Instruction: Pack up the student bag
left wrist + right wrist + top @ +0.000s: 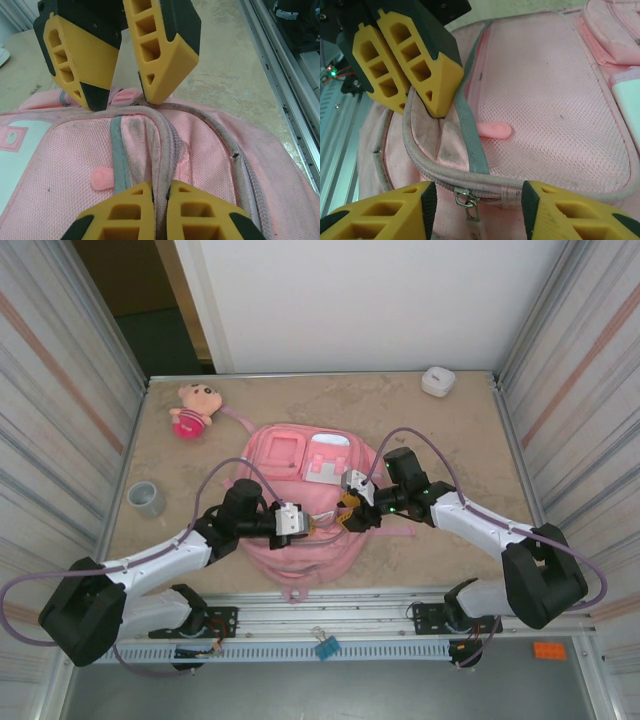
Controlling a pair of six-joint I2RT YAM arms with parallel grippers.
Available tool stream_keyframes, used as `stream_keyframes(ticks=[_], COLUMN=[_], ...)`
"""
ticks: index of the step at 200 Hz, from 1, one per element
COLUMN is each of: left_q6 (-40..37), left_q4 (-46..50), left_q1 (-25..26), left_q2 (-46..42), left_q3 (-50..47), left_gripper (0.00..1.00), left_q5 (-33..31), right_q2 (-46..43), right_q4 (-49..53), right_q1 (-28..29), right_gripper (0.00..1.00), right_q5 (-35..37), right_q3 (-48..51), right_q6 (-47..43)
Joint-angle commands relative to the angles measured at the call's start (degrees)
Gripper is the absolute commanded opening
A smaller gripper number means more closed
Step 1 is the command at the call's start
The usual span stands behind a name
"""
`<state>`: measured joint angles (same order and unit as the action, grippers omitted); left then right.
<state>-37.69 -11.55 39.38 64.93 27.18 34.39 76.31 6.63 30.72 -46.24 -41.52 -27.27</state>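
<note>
Yellow hollow-celled fingers of the left gripper (161,189) sit closest, their bases cut off by the lower edge, and they are pressed together on a grubby piped ridge of the backpack (300,562). Opposite, the right gripper (477,190) is partly open, with a small metal zip pull (468,207) between its tips. From above, both wrists hide the backpack's middle; it lies flat at the centre of the sandy table (450,440). Its woven pink mesh carries a grey trim strip (470,135) and a rounded pink tab (495,131).

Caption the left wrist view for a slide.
Left gripper pinches the student bag at its seam; right gripper open.
</note>
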Motion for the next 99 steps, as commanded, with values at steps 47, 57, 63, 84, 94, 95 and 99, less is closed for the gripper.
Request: stream_keyframes(ticks=[47,57,63,84,94,95,99], left_q6=[-0.37,-0.34,-0.33,-0.35,-0.58,-0.65,-0.70], left_q4=[-2.29,-2.25,-2.25,-1.95,-1.48,-1.42,-1.26], left_q1=[0.44,0.44,0.44,0.45,0.44,0.44,0.44], left_q2=[-1.69,-1.69,-1.69,-1.70,-1.65,-1.65,-1.58], left_q3=[1.38,1.47,1.48,1.65,1.89,1.90,1.90], left_gripper=[0.00,0.00,0.00,0.00,0.00,0.00,0.00], left_q5=[2.98,3.01,3.05,3.32,3.38,3.39,3.40], right_q2=[0.38,0.82,1.10,1.24,0.97,0.91,0.77], right_q4=[2.27,2.16,2.16,2.08,1.81,1.76,1.67], right_q1=[-0.40,-0.29,-0.22,-0.22,-0.37,-0.43,-0.56], right_gripper=[0.50,0.46,0.43,0.22,0.11,0.10,0.07], right_q5=[3.13,3.17,3.46,5.95,8.13,8.33,9.11], right_q3=[-0.13,-0.44,-0.64,-1.28,-1.29,-1.29,-1.22], right_q6=[1.69,1.79,1.86,2.25,2.69,2.76,2.95])
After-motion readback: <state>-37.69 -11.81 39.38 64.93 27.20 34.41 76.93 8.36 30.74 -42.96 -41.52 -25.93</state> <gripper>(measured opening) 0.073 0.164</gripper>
